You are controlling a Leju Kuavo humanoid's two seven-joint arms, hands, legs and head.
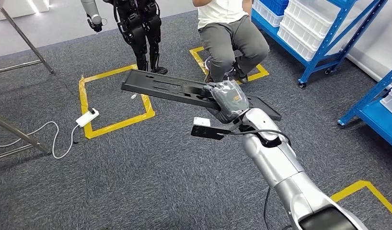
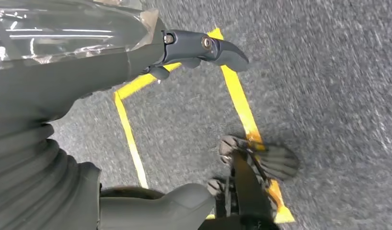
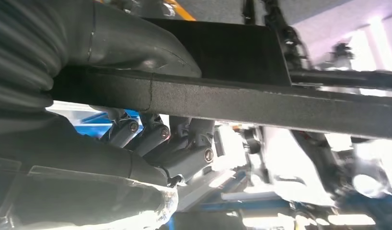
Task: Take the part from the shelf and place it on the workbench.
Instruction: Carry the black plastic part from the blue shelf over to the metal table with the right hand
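No brand or readable writing can be made out on any object. The part [image 1: 170, 88] is a long, flat black panel of matt, slightly grainy material, with narrow slots and small holes cut through it. It is held in the air above the grey carpet [image 1: 136, 182], roughly level, by the right hand [image 1: 227, 99], which grips it between its middle and one end. In the right wrist view the thick grey thumb [image 3: 136, 45] is seen pressed on one face of the part [image 3: 280, 108], and the darker fingers [image 3: 184, 143] are curled against the opposite face. The right hand is covered with a clear, shiny plastic wrap, and the arm behind it is of smooth silver metal.

The left hand [image 2: 88, 62] is seen over the carpet, with a ribbed grey cover, the same clear plastic wrap and a dark pointed finger [image 2: 218, 48] stretched out. Nothing is seen in it, and its fingers are spread.

Yellow tape [image 1: 117, 103] is laid on the carpet in square outlines. A white power strip [image 1: 86, 117] with a white cable lies beside one square. A seated person [image 1: 232, 38] in grey trousers is behind the part, and a second black robot [image 1: 141, 28] stands near. Blue metal shelves [image 1: 323, 43] with white ribbed plastic crates [image 1: 304, 21] stand at the right.
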